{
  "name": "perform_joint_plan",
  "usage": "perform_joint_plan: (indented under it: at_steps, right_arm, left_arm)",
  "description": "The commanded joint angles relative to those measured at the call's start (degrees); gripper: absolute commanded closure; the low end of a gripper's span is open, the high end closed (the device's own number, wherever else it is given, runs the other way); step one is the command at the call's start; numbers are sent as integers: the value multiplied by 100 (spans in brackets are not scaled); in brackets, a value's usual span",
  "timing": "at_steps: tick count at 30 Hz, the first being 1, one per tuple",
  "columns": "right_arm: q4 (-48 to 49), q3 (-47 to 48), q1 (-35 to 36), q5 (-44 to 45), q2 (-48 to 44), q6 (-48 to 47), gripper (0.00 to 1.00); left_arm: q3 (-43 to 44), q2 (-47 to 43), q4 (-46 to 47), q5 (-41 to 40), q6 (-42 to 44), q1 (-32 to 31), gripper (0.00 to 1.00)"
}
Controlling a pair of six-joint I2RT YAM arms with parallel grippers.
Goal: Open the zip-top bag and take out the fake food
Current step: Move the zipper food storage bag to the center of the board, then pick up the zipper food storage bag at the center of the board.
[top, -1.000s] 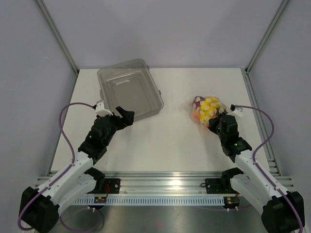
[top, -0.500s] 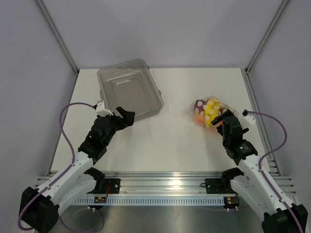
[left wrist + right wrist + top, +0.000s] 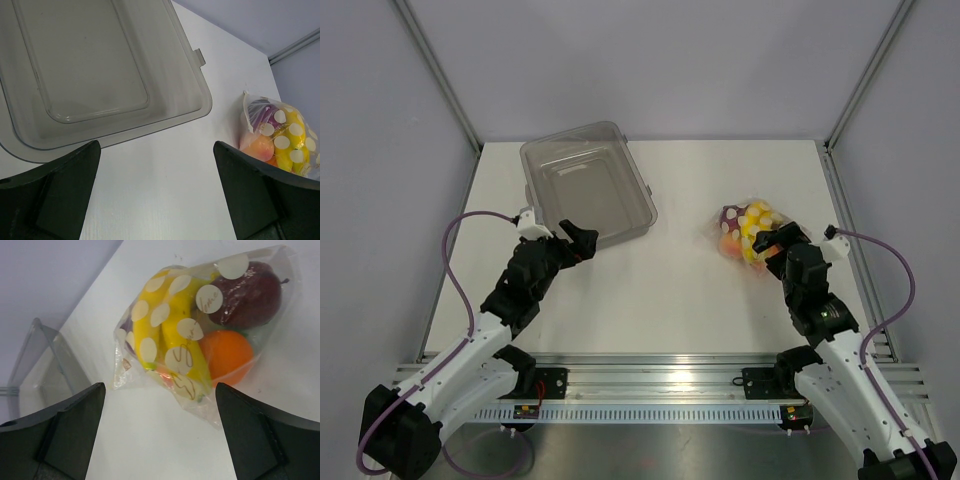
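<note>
Pictured right of table: zip-top bag of fake food, just ahead of wide-open, empty right gripper; left gripper likewise open by tub. Looks light, crinkly, slippery; probably best pinched at flat film edge.

Overhead, two wrist close-ups; common zip-top bag

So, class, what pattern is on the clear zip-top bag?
Cream round dots on the clear zip-top bag; right wrist view.

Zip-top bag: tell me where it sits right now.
In the top view the zip-top bag lies on the table's right side, right of the clear tub and just ahead of the right hand.
</note>
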Motion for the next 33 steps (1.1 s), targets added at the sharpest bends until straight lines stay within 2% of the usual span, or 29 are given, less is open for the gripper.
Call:
perform_joint_plan:
  at_steps: [1,6,8,14,19,22,26,29,33]
  right_arm:
    - [582,-22,30,-650,-93,314,1]
    - [1170,13,47,-1608,276,472,1]
    - [1442,135,205,-1872,706,385,1]
    - [1794,583,733,-1513,1691,175,1]
    - [1085,1584,865,-1486,2831,-1272,1]
    - [837,2016,961,-1644,3377,-1749,1]
    - [593,2420,1198,-1338,3870,-2067,1]
    - [241,2772,1400,-707,4214,-2313,1]
    - [257,2764,1839,15,4363,-2594,1]
  left_arm:
    - [276,12,235,65,10,2,1]
    - [312,12,209,48,10,-7,1]
    - [329,12,200,48,10,-7,1]
    - [347,-75,138,4,27,-7,1]
    - [320,-137,129,-93,97,2,1]
    - [338,-129,121,-137,115,-7,1]
    - [355,-137,94,-128,124,2,1]
    - [347,-164,59,-146,133,-7,1]
    - [329,-242,24,-137,133,-7,1]
